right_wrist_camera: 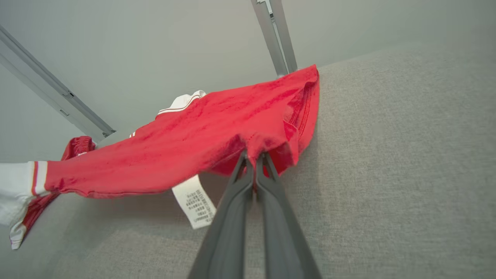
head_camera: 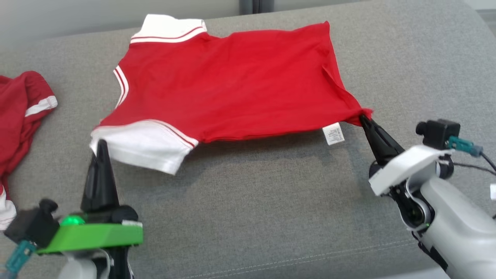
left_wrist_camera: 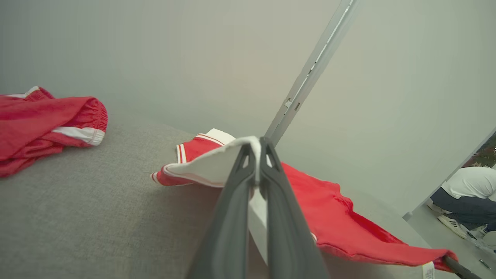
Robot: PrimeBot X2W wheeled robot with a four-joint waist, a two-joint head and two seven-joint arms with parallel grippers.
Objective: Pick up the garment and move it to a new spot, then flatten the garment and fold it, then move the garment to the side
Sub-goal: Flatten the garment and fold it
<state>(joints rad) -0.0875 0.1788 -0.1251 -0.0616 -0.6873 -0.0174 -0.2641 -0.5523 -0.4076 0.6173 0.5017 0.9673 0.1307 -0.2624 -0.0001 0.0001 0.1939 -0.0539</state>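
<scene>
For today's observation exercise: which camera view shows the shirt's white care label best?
The right wrist view: the care label hangs large below the red shirt, its printed lines visible. The head view shows the label small at the hem; the left wrist view catches a sliver of it at the bottom edge.

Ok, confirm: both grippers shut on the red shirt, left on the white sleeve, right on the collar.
Right gripper is off: it pinches the red shirt's hem corner beside the care label, as the right wrist view shows. Left gripper on the white sleeve is correct.
</scene>
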